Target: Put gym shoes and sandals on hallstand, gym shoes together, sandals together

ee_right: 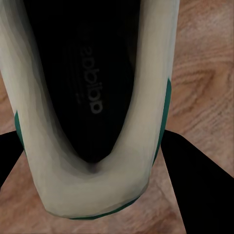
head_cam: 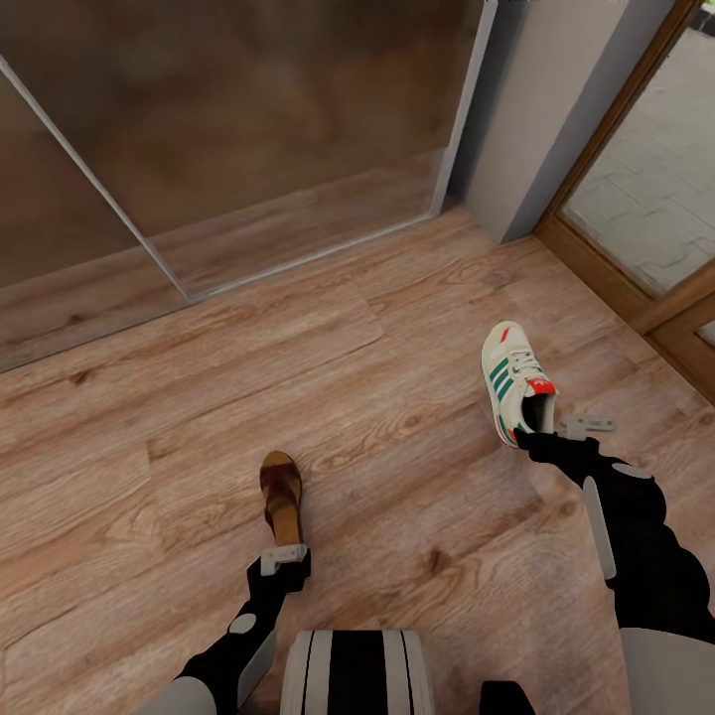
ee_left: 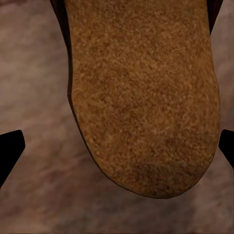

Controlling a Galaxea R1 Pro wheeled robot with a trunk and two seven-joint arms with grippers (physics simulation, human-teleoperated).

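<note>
Wood-plank corridor floor (head_cam: pixel 397 338) runs up to a glossy brown sliding panel (head_cam: pixel 248 109) and, at the far right, a wood-framed glass door (head_cam: pixel 645 199). On your left side, the left gripper (head_cam: pixel 284 556) sits at the heel of one sandal (head_cam: pixel 281 500); in the left wrist view its dark fingertips (ee_left: pixel 10 146) stand wide, either side of the tan insole's rounded heel, not touching it. Lower squarely and close across the sandal's narrow width, so the flat sole cannot twist out. The insole looks grainy, like suede; the straps are dark brown leather.

Further right, the right gripper (head_cam: pixel 536 435) is at the heel of one gym shoe (head_cam: pixel 514 382), which lies on the floor near the door. In the right wrist view, the fingers (ee_right: pixel 195 180) flank the cream heel, spread apart, with the dark lining between. Pinch the heel collar firmly; judged by its look, the padded rim will give a little. Smooth cream upper, green stripes, teal sole edge.
</note>
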